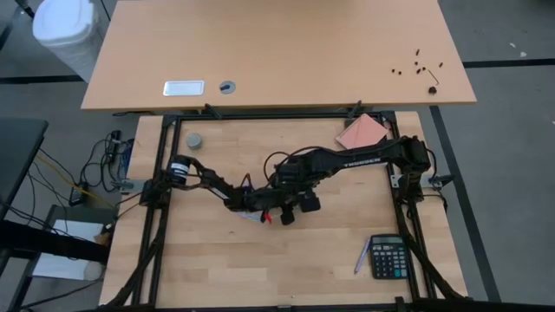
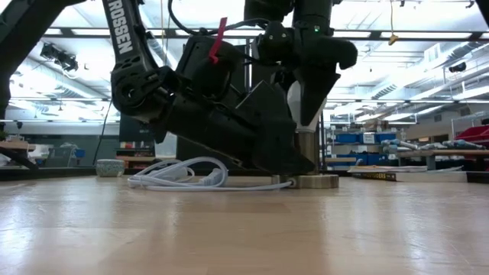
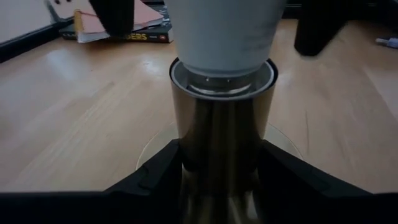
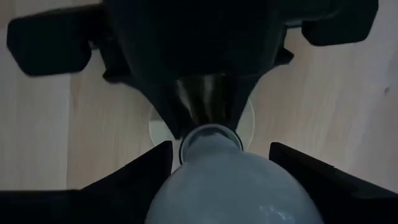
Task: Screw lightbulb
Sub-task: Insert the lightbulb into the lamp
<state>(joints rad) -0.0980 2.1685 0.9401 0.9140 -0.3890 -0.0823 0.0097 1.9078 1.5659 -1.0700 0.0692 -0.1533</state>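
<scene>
The white lightbulb (image 3: 222, 31) stands upright with its base in the top of a metallic socket column (image 3: 221, 143), which rises from a flat round disc (image 2: 319, 181) on the table. My left gripper (image 3: 221, 165) is shut on the column at table height; it shows in the high view (image 1: 258, 206) at the table's middle. My right gripper (image 4: 221, 158) comes down from above, shut on the bulb (image 4: 230, 183); in the high view (image 1: 291, 204) it hides both bulb and socket. My left gripper pinches the socket column's lower part (image 3: 186, 155) between its two fingers, one on each side. The fingers come in nearly level, low over the table, from the table's left. The column stands upright on its disc. My right gripper holds the bulb's wide glass part (image 4: 186, 186) between its two fingers (image 4: 134, 171), which point down from above. The bulb stands upright, its narrow end (image 3: 222, 78) seated in the socket's mouth.
A white cable (image 2: 179, 177) lies coiled on the table beside the socket. A grey puck (image 1: 194, 140) sits at the far left, a pink pad (image 1: 362, 132) at the far right, a calculator (image 1: 388, 256) and pen (image 1: 360, 258) at the near right.
</scene>
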